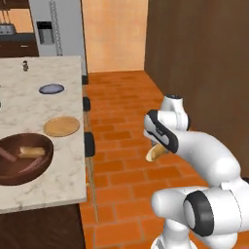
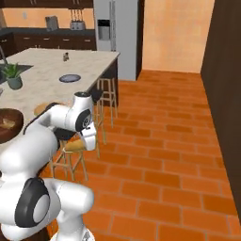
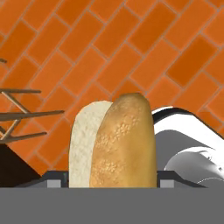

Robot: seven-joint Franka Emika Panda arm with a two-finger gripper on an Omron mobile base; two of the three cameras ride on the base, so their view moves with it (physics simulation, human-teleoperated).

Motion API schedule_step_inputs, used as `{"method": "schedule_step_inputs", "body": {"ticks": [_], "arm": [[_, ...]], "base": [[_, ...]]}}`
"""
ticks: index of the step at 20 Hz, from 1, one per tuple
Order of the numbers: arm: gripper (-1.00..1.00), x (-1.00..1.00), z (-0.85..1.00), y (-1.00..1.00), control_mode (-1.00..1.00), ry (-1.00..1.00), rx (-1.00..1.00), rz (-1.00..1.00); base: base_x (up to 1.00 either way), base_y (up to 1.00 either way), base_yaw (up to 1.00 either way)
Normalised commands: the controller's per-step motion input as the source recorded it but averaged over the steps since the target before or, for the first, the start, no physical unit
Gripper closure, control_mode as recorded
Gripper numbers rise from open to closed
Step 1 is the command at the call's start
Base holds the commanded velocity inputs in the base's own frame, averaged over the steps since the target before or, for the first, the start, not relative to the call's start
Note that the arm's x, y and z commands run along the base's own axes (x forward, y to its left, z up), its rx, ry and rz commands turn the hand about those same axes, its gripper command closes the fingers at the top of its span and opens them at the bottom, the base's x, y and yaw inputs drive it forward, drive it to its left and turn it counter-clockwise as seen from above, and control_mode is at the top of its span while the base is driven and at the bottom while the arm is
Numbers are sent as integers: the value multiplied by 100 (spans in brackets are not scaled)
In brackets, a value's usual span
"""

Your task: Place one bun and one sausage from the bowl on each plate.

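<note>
While the pincer point(image 3: 113, 183) is clamped on a golden-tan oblong bun point(image 3: 117, 144), it hangs over the orange brick floor point(image 1: 121, 160), well off the pale marble worktop point(image 1: 53, 160). My worry: a wide swing back could shake the bun loose onto the bricks. On that worktop, the light tan wooden plate point(image 1: 62, 126) sits just beside the dark reddish-brown wooden bowl point(image 1: 24, 159), stools alongside.
</note>
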Motion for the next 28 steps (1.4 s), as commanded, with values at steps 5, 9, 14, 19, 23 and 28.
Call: {"method": "schedule_step_inputs", "body": {"ticks": [5, 9, 14, 19, 23, 28], "arm": [[100, 0, 0, 0, 100, 0, 0, 0], [100, 0, 0, 0, 100, 0, 0, 0], [100, 0, 0, 0, 100, 0, 0, 0], [100, 0, 0, 0, 100, 0, 0, 0], [100, 0, 0, 0, 100, 0, 0, 0], [100, 0, 0, 0, 100, 0, 0, 0]], "base": [[100, -73, 19], [100, -46, 25], [100, -34, 48], [100, -70, 33], [100, -74, 27], [100, -48, 56]]}}
